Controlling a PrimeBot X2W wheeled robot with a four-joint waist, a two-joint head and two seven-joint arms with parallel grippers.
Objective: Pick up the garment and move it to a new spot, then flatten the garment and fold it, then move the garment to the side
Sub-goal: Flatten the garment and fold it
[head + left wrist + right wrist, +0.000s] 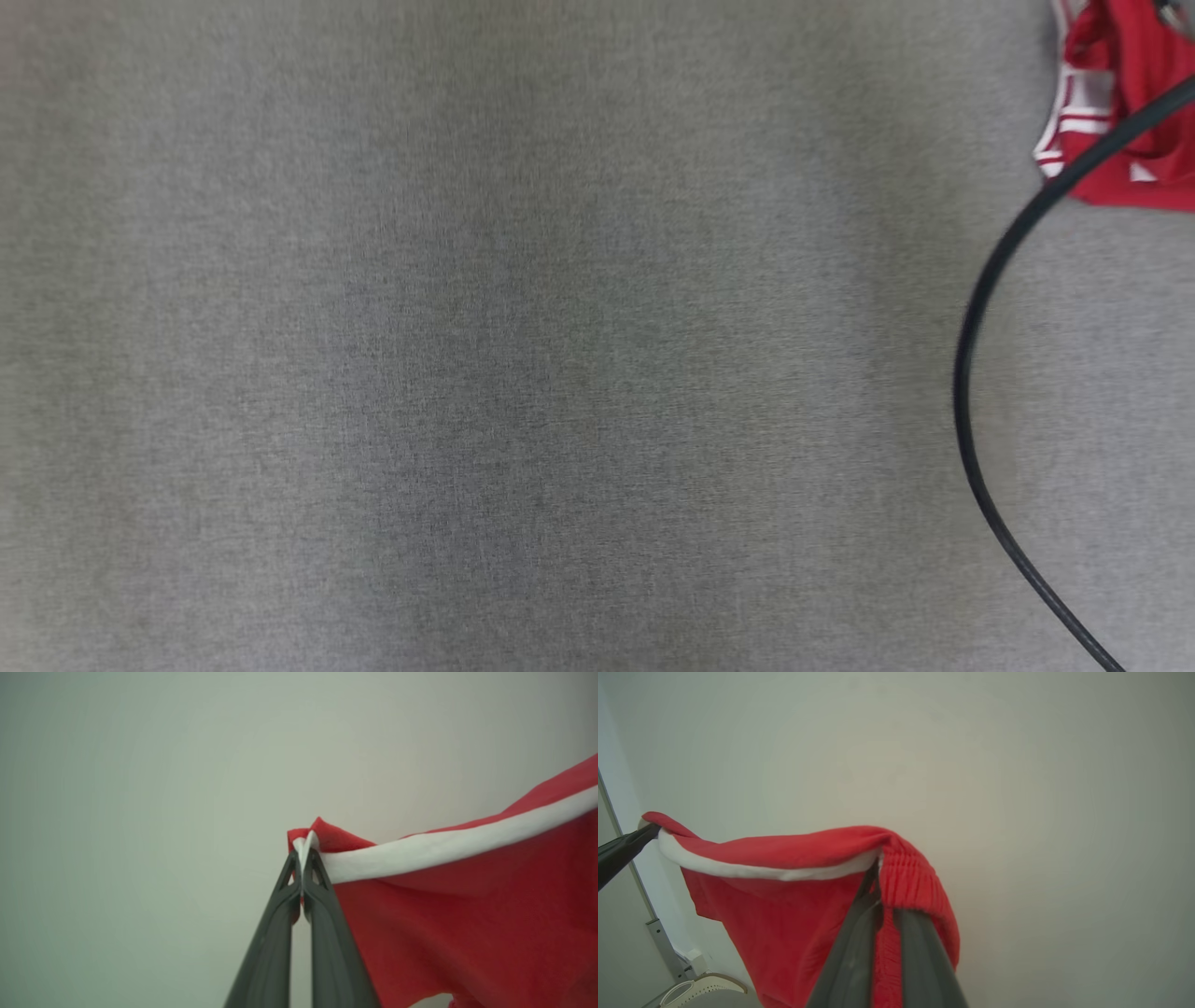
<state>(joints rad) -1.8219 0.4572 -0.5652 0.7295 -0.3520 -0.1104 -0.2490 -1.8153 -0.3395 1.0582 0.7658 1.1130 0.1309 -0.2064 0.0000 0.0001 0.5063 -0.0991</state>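
Observation:
The garment (pixel 467 933) is red with a white stripe and hangs in the air before a pale wall, held at two points. My left gripper (pixel 302 858) is shut on a corner of its white-striped edge. My right gripper (pixel 877 877) is shut on the ribbed red band of the garment (pixel 794 914), and the left gripper's dark fingertips (pixel 640 835) show at the cloth's far corner on the left. In the head view a separate red-and-white garment (pixel 1134 103) shows at the top right corner.
A grey fabric-covered table (pixel 523 355) spreads across the head view. A black cable (pixel 971 355) curves down its right side, crossing the separate garment. A pale basket-like rim (pixel 698 989) and a metal post (pixel 663 947) show low left in the right wrist view.

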